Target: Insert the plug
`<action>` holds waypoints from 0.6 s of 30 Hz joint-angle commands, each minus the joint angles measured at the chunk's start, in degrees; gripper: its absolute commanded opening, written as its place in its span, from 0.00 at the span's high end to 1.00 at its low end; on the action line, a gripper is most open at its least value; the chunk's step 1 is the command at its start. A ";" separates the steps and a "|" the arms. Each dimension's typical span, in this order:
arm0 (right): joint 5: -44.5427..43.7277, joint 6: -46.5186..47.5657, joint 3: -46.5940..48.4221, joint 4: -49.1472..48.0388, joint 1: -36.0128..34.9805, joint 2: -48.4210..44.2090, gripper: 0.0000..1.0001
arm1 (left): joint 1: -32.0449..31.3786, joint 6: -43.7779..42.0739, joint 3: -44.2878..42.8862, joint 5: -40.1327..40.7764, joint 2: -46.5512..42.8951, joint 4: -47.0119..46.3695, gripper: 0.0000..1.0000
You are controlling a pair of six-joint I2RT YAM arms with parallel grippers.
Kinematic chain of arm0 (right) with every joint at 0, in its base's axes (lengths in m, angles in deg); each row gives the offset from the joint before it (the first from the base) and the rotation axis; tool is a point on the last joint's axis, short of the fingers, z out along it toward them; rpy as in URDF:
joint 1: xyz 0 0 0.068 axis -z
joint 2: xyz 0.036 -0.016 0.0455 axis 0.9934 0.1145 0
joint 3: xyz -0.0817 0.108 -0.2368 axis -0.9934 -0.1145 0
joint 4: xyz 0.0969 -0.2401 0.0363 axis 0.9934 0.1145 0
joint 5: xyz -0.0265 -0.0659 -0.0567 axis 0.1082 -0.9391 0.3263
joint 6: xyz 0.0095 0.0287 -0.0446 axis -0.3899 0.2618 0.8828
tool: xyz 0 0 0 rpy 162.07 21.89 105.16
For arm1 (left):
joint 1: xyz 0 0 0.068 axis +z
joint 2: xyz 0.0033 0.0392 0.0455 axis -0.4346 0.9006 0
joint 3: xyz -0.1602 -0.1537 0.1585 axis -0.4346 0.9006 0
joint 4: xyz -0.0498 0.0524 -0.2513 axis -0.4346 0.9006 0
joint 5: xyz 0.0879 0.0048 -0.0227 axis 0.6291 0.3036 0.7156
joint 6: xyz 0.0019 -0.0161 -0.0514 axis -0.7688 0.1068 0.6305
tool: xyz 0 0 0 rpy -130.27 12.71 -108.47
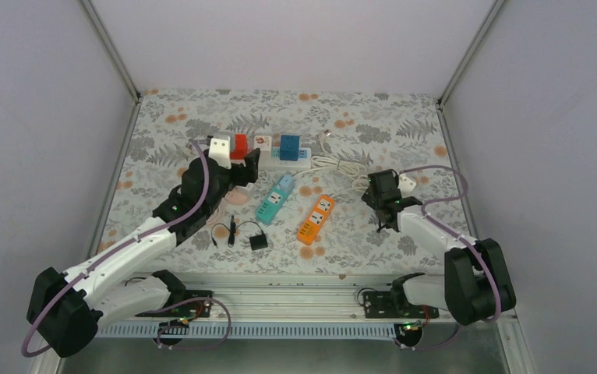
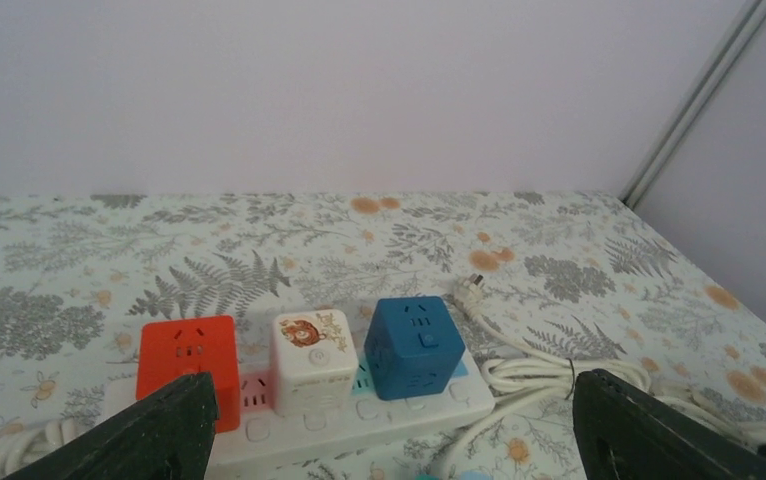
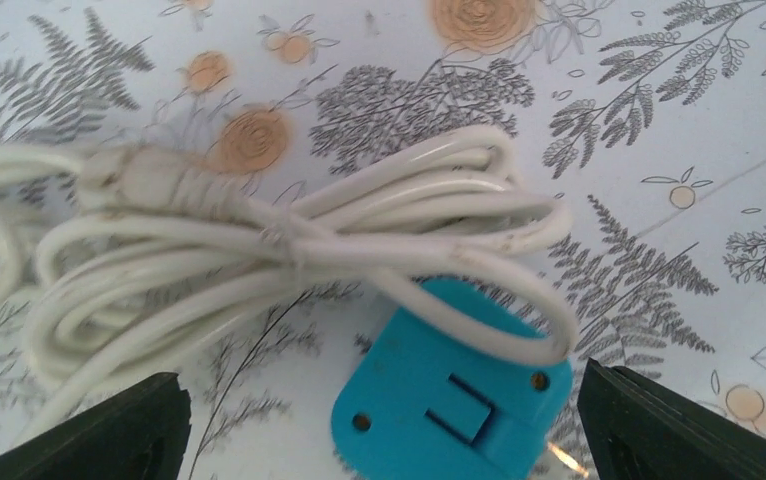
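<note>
Now left gripper and right gripper stand spread; plug lies lengthwise toward back wall.

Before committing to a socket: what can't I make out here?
Top view: left end of white power strip, behind left gripper.
Left wrist: strip's left end, behind a finger.
Right wrist: teal block, cut off below.
Top view: loose plug, pins too small.

Teal block cropped at bottom edge; white cable runs off left.
</note>
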 commanded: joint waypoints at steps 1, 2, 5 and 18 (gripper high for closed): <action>4.86 1.72 -1.28 -5.40 5.92 2.10 0.00 | 1.21 1.23 0.31 -4.61 0.06 0.26 0.12; 5.79 2.33 -1.46 -5.81 7.13 2.51 0.00 | 1.48 1.40 0.49 -5.17 -0.10 0.11 0.12; 10.44 4.44 -1.79 -6.73 10.25 3.07 0.00 | 1.87 1.71 0.94 -6.56 -0.23 -0.13 0.12; 20.66 8.56 -2.47 -7.46 13.16 2.74 0.00 | 2.34 2.41 0.97 -8.13 0.40 -0.27 0.11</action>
